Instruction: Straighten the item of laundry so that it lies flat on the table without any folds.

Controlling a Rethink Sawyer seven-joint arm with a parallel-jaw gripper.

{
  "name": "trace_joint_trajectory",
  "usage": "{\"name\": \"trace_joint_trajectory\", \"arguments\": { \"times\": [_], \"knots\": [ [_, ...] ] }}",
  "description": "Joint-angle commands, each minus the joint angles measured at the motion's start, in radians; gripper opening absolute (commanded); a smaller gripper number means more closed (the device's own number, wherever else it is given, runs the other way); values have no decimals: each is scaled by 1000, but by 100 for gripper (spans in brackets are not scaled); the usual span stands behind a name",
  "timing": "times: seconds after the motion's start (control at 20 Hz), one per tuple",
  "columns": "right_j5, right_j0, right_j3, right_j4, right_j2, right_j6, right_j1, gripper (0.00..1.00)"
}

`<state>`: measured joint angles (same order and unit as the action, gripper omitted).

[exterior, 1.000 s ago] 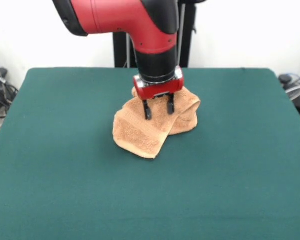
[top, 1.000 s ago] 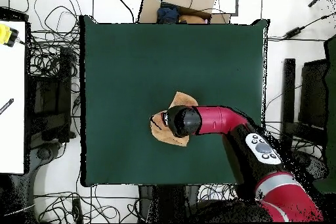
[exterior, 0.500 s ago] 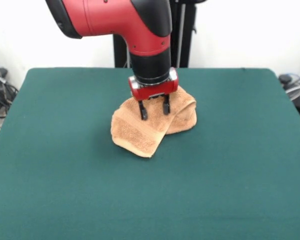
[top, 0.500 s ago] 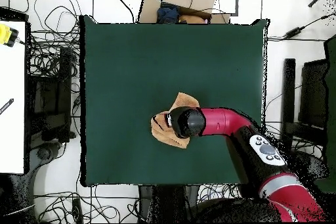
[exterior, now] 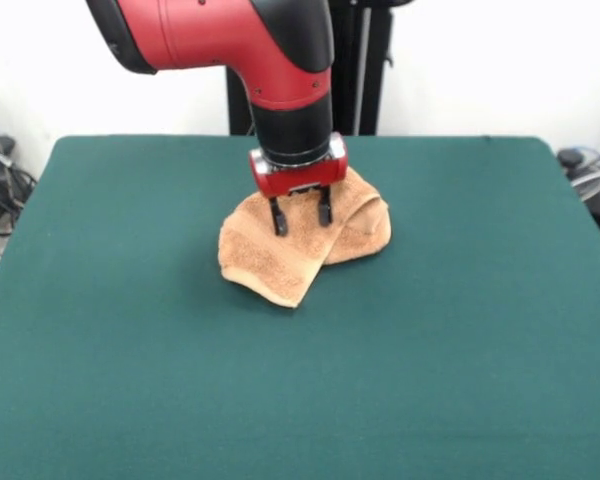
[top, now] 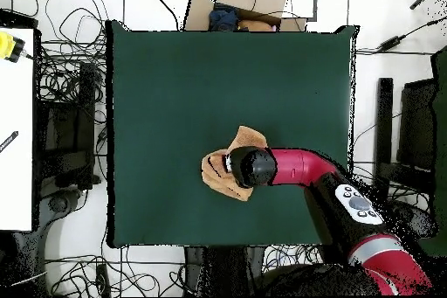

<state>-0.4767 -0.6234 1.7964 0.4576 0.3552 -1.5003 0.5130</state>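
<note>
Green tabletop [exterior: 480, 330] carried your towel [exterior: 270, 265] near its middle, bunched and folded over itself, nothing flattened yet, while your claw [exterior: 300, 217] was spread with its fingertips on the heap, dragging it along, gripping nothing.

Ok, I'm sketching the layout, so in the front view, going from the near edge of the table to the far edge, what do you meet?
Bare green table → the folded towel → the tool, open on the towel's back part → bare table again → the black pedestal.
</note>
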Motion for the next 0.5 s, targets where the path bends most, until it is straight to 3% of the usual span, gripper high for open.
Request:
{"name": "trace_joint_trajectory", "arguments": {
  "times": [0.05, 0.25, 0.5],
  "knots": [
    [-43, 12, 92, 123, -105, -16, -52, 100],
    [-13, 7, 113, 154, -123, -26, -8, 100],
    [-108, -36, 111, 145, -107, 32, 24, 100]
  ]
}}
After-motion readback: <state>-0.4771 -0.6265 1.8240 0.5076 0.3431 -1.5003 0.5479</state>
